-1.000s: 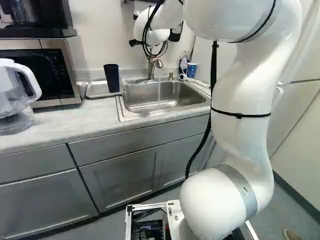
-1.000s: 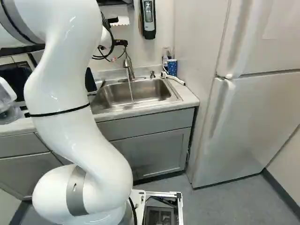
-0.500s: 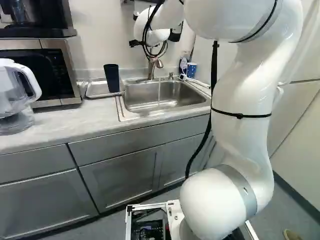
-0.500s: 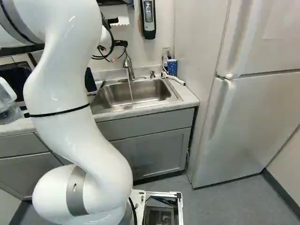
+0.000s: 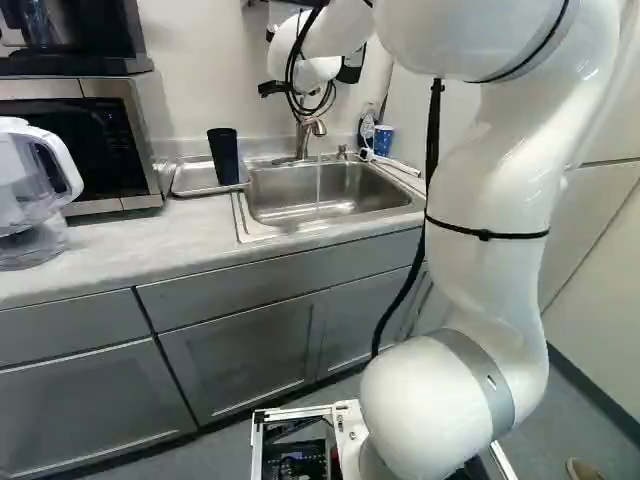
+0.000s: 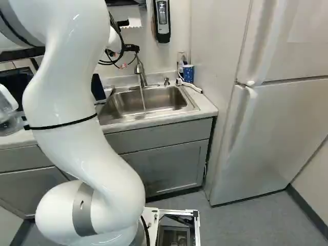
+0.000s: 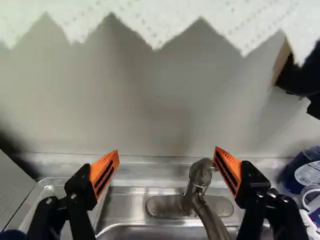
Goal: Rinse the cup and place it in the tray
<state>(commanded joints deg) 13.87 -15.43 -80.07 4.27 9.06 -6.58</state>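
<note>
Has eased back slightly w/ arm (image 5: 490,190); holds fingers (image 7: 104,172) spread, empty, nr running faucet (image 7: 198,176). Shows dark cup (image 5: 223,157) on tray (image 5: 190,180). Prob. shutting off water (image 5: 318,183) next: align slowly, press lightly, avoid side knocks.

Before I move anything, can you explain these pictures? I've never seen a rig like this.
The big white machine is one robot arm on a wheeled base. Two pictures look ahead from the base, behind the arm, one from its left and one from its right. The third looks out along the wrist: its jaws stand wide apart with nothing held between them, close to the faucet.

Ahead is a counter with a metal sink; water is running into it. In the left base view, a black tumbler stands on the metal tray beside the sink, left of which are a microwave and a clear pitcher. A blue patterned cup stands behind the sink's right side.
</note>
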